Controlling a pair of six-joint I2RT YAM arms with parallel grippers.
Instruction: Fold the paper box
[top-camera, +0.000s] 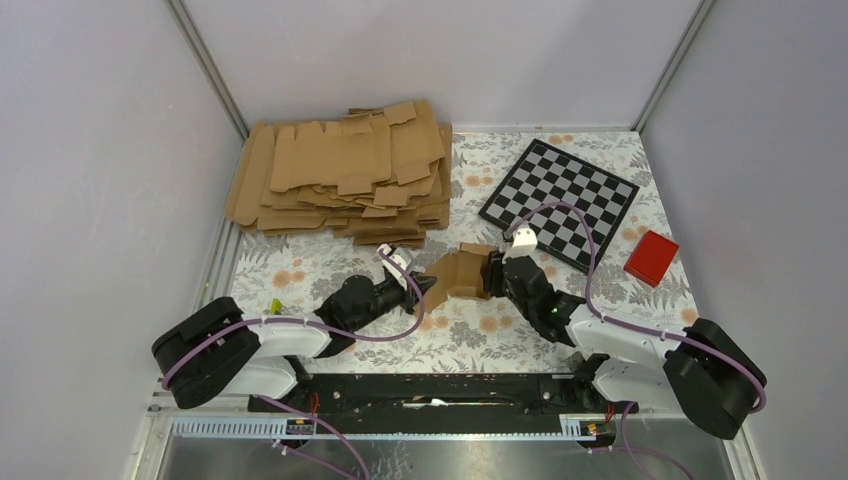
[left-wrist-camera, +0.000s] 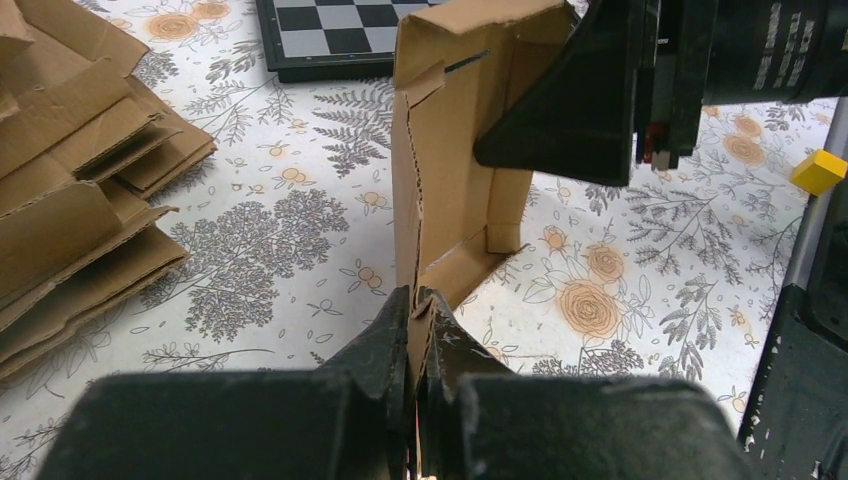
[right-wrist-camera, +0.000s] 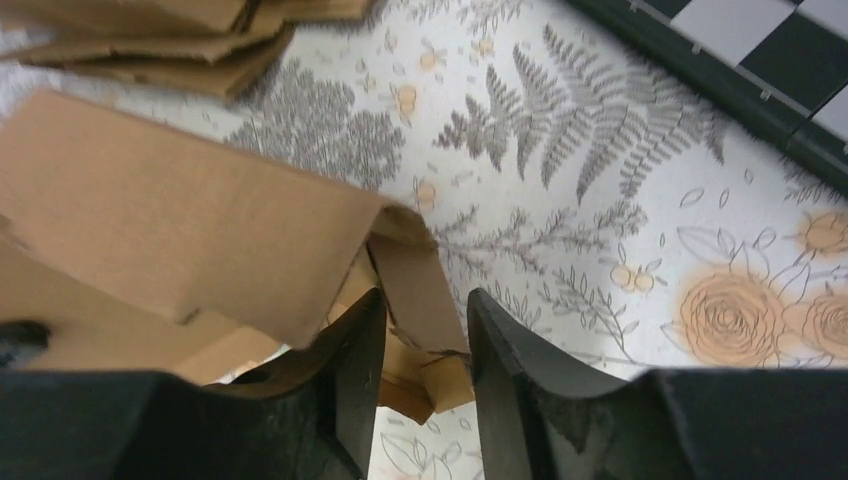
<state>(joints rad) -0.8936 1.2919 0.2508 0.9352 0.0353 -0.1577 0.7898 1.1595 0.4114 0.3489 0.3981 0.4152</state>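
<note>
Claws are seen at both sides of the paper box. The left claw is pressed together on a thin lower flap, so that the cardboard is pinched between its black jaws. The right claw is spread, and a narrow flap is seen in the gap between its jaws; whether the flap is touched by them cannot be told.

The box is partly folded, with one wall standing upright, and is placed near the middle of the flowered table cover. The left claw is at its eight o'clock and the right claw at its three o'clock. Whether the box rests on the cover cannot be told.

From the box, a pile of flat cardboard sheets is found at eleven o'clock. A checkerboard is found at two o'clock, and a red block at three o'clock, well apart.
</note>
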